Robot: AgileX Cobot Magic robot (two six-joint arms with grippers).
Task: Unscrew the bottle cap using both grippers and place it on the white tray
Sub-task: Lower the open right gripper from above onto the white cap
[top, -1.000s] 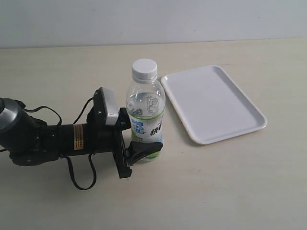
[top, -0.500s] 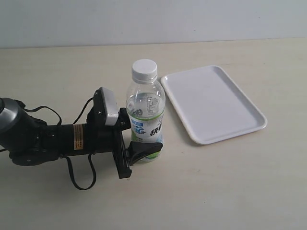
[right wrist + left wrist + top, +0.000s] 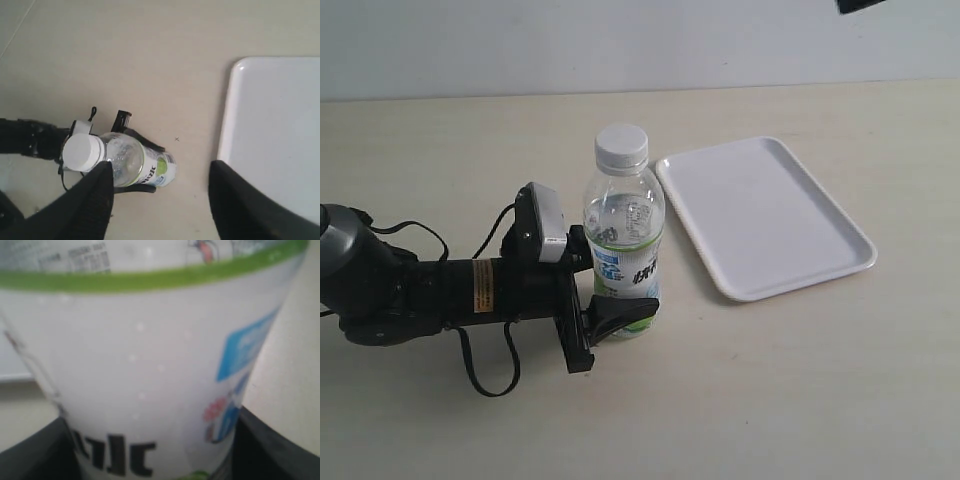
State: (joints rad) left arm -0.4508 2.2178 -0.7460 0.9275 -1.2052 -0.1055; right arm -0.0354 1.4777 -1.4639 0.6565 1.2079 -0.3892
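The bottle (image 3: 623, 250) stands upright on the table with its white bottle cap (image 3: 621, 145) screwed on the neck. My left gripper (image 3: 610, 310) is shut on the bottle's labelled lower half, coming in from the left. The left wrist view is filled by the bottle label (image 3: 150, 370), with black fingers (image 3: 270, 445) at both sides. My right gripper (image 3: 160, 172) is open, high above the table. It looks down on the bottle cap (image 3: 82, 151), the bottle (image 3: 140, 165) and the white tray (image 3: 275, 130). In the exterior view only a black corner of the right arm (image 3: 860, 5) shows.
The white tray (image 3: 765, 215) lies on the table right of the bottle. The left arm (image 3: 420, 290) with its cables lies low across the table's left side. A pale wall rises behind the table's far edge.
A black piece of the right arm has come into the exterior view's top right corner. The bottle and the left gripper have not moved.
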